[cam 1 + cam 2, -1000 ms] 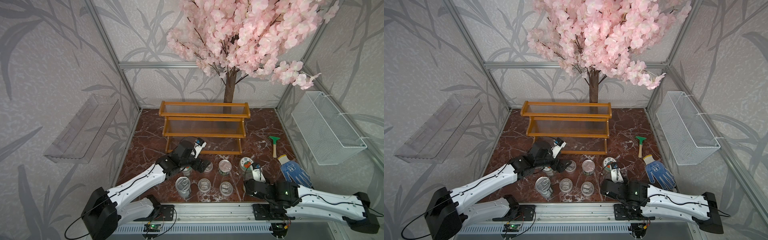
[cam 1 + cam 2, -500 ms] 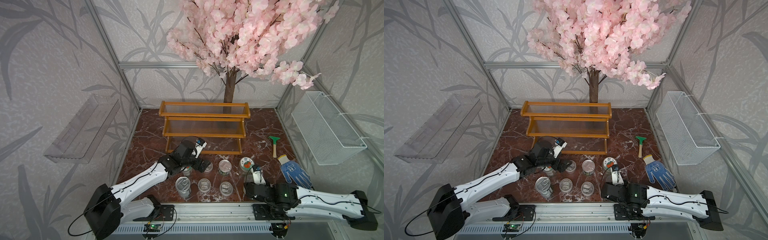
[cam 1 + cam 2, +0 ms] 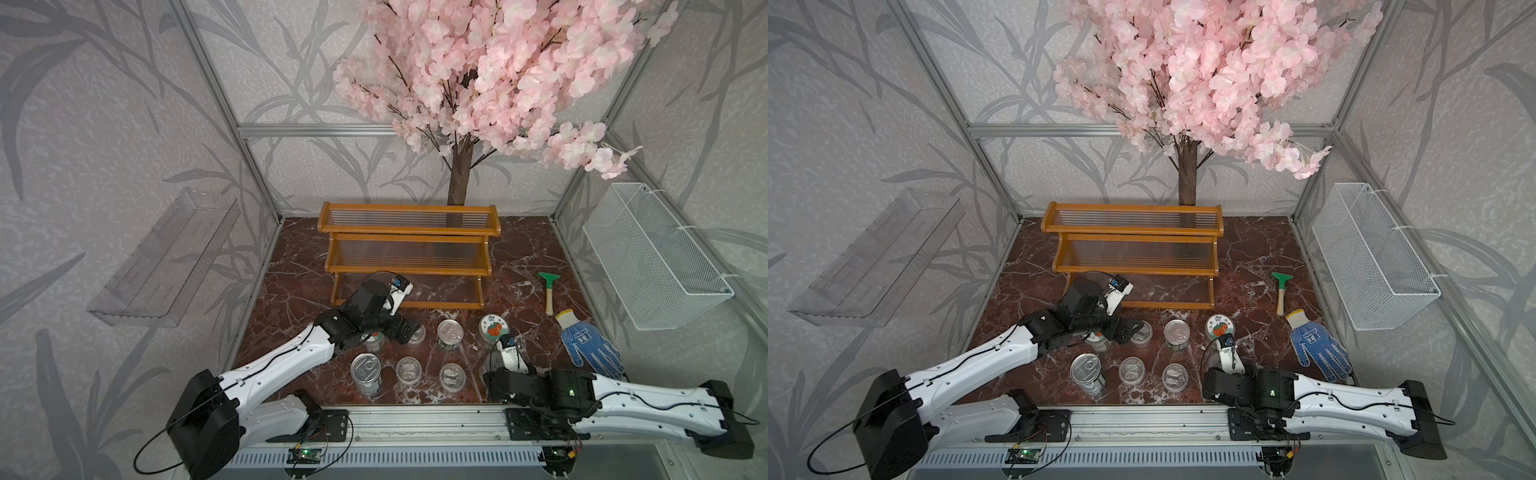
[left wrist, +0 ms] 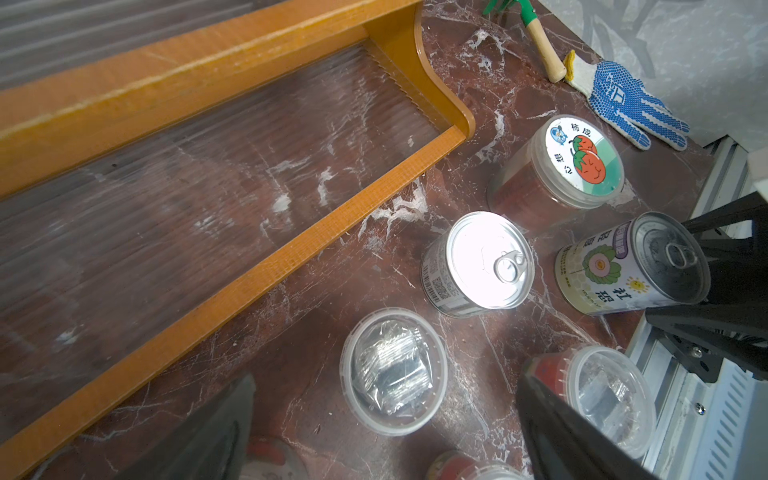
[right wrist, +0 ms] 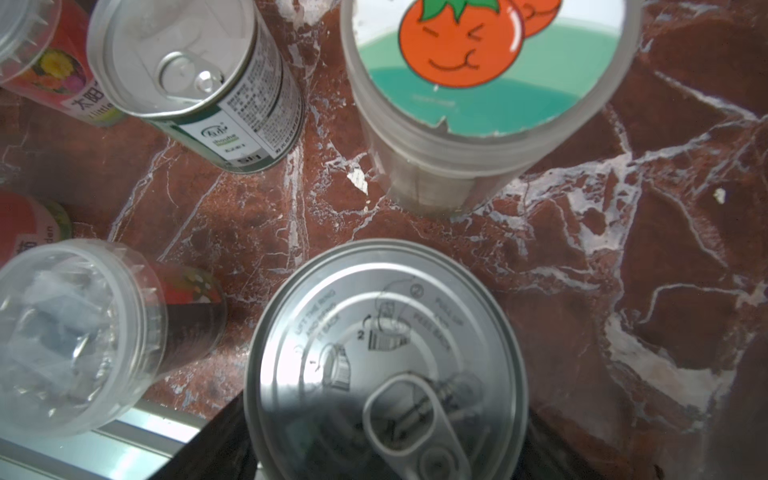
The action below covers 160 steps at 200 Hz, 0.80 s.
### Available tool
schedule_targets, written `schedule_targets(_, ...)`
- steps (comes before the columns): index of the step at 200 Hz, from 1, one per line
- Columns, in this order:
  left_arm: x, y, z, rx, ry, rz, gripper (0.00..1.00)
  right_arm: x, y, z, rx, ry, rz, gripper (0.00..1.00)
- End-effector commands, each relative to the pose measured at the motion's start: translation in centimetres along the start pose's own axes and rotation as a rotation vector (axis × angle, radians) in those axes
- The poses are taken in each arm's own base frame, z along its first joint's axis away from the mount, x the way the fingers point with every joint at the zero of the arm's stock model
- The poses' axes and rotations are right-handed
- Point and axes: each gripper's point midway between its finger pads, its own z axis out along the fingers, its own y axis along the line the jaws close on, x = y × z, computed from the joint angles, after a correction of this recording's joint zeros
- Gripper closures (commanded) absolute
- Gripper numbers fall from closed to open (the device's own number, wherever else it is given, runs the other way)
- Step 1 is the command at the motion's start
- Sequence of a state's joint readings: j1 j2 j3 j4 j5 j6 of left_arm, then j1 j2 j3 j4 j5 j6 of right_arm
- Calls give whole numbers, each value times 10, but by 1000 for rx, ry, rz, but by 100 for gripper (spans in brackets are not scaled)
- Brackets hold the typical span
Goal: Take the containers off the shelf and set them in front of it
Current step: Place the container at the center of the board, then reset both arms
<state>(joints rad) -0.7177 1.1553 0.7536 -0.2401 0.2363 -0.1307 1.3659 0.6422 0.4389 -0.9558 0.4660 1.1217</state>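
left gripper (image 3: 409, 332) wide open and empty; right gripper (image 3: 491, 374) straddles a tin (image 5: 384, 361), grip cannot be told; containers (image 3: 449, 333) stand on the floor (image 3: 523, 257) at six o'clock of the shelf (image 3: 407, 272).

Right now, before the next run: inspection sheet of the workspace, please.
Surface: red-brown marble tabletop, no spills seen.
Job's things: orange-brown wooden three-tier shelf bare; eight containers counted in front of it, among them a tomato-lid clear jar, metal tins and clear plastic cups.
Clutter: green-headed hand tool and blue-dotted white glove beside the shelf.
Grippers: left gripper open above the row nearest the shelf; right gripper astride a ring-pull tin, grip unclear.
Cables: black cable loops at the left arm's base and wrist.
Surroundings: pink blossom tree, clear acrylic wall tray, white wire mesh basket.
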Motion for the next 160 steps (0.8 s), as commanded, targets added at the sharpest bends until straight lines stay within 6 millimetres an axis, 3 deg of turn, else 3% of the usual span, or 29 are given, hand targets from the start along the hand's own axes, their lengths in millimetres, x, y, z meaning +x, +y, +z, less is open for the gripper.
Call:
schedule_targets(1,-13,0,-9,-9,-25,15,0,4,-9,-2,35,5,4,13)
schedule_targets(28,-16,1,-14,-19,-38,15,0,-7,-3,-9,15,-32,-15,11)
schedule_targets(49,-19,4,-20,-41,-48,11,0,-19,-4,-21,24,-63,-15,0)
schedule_targets(101,-34,33,-52,-179,-130,-55,0,-69,-20,-68,27,-257,33,1)
schedule_targets(134,-44,72,-86,-349,-218,-199,0,-99,-16,-95,27,-335,-12,1)
schedule_targets(160,-11,132,-117,-619,-216,-391,0,-132,-15,-110,2,-332,-13,1)
